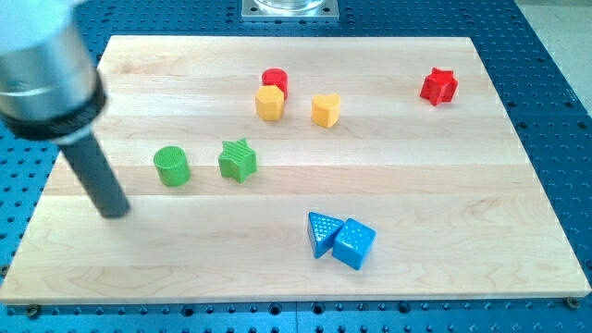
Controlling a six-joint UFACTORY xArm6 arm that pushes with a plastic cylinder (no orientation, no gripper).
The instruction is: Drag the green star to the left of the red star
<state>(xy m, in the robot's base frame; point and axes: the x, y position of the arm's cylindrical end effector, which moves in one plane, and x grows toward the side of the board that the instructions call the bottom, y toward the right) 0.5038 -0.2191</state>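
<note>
Rod resting at the view's left of a pale wooden table, blocks scattered across it.

The table (pixel 444 194) is a light wooden board lying on a blue perforated base (pixel 555 74), with a metal mount (pixel 289 8) showing at the view's top edge. There is no hand on this arm, so nothing opens, closes or pinches; a dark rod hangs from a blurred grey cylinder, and my tip (pixel 114 214) sits on the wood at the view's left, touching no block. Nearest it, to the right, stands the green cylinder (pixel 172 166), and just beyond that the green star (pixel 238 160). The red star (pixel 438 86) lies well apart at the view's upper right. Near the top centre a red cylinder (pixel 275 80) touches a yellow hexagonal block (pixel 269 103), with a yellow heart (pixel 326 109) close by. Low in the middle, a blue triangle (pixel 321 231) touches a blue cube (pixel 354 243).
</note>
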